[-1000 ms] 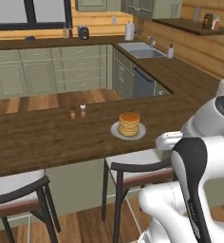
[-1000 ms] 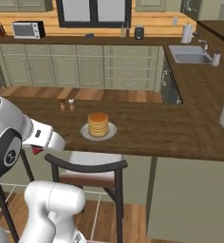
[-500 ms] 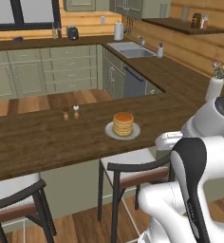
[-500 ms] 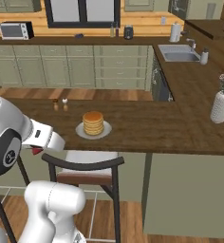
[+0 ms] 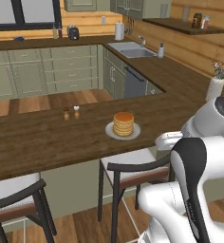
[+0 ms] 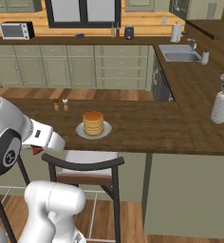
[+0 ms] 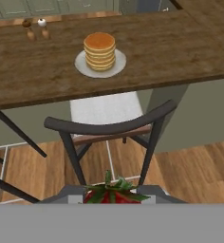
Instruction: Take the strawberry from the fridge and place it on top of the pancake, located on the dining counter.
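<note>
From the left base view we see two small shakers (image 5: 71, 113) at about ten o'clock of the pancake (image 5: 123, 124), which sits on its plate (image 5: 133, 134) on the counter (image 5: 38, 142), with a chair (image 5: 133, 171) tucked just below it. In the hand view our gripper (image 7: 113, 195) sits at six o'clock, its jaws closed on the strawberry (image 7: 112, 194), whose red body and green leaves show between the tips. From there the pancake (image 7: 100, 50) lies at twelve o'clock, a touch to the left, well apart from us and across the chair (image 7: 109, 128), whose curved back rail stands between the berry and the counter (image 7: 180, 52) edge. In the right base view the strawberry (image 6: 36, 151) shows as a red speck under the wrist, above counter height, with the pancake (image 6: 93, 123) at about two o'clock of it. We judge that the coming move turns on this: we are already above the counter and must travel forward over the chair back, then lower onto the top of the stack. The stack is round, so no axis needs matching.
</note>
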{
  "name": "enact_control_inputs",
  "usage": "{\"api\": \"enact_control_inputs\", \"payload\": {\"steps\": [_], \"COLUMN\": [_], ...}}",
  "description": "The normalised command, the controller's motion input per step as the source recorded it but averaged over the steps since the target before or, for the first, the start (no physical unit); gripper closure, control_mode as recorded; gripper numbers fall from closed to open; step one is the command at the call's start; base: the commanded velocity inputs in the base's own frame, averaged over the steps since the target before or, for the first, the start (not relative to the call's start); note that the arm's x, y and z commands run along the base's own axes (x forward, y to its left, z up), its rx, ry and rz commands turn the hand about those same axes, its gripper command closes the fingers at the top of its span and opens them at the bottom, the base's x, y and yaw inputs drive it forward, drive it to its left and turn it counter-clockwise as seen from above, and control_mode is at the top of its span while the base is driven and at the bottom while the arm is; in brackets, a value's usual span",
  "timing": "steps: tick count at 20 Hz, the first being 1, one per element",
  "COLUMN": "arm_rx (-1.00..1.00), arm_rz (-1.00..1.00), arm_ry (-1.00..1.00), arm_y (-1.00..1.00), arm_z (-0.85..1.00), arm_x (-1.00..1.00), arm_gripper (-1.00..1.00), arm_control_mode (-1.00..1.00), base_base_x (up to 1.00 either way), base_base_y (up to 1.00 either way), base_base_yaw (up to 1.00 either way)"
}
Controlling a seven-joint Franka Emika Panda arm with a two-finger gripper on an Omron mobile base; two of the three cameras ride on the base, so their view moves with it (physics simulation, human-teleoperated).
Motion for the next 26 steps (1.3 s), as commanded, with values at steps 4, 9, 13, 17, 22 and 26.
{"api": "enact_control_inputs", "payload": {"steps": [4,9,13,17,22,26], "arm_rx": [-0.06,-0.02,0.0,0.03,0.1,0.08], "arm_rz": [0.0,0.04,0.02,0.05,0.08,0.07], "arm_ry": [0.0,0.03,0.03,0.01,0.0,0.01], "arm_y": [0.07,0.04,0.0,0.03,0.02,0.0], "arm_z": [0.18,0.15,0.0,0.0,-0.11,-0.35], "arm_x": [0.7,1.0,1.0,1.0,1.0,1.0], "arm_gripper": [1.0,1.0,1.0,1.0,1.0,1.0], "arm_control_mode": [-1.0,-1.0,-1.0,-1.0,-1.0,-1.0], "base_base_x": [0.0,0.0,0.0,0.0,0.0,0.0], "base_base_y": [0.0,0.0,0.0,0.0,0.0,0.0], "base_base_yaw": [0.0,0.0,0.0,0.0,0.0,0.0]}}
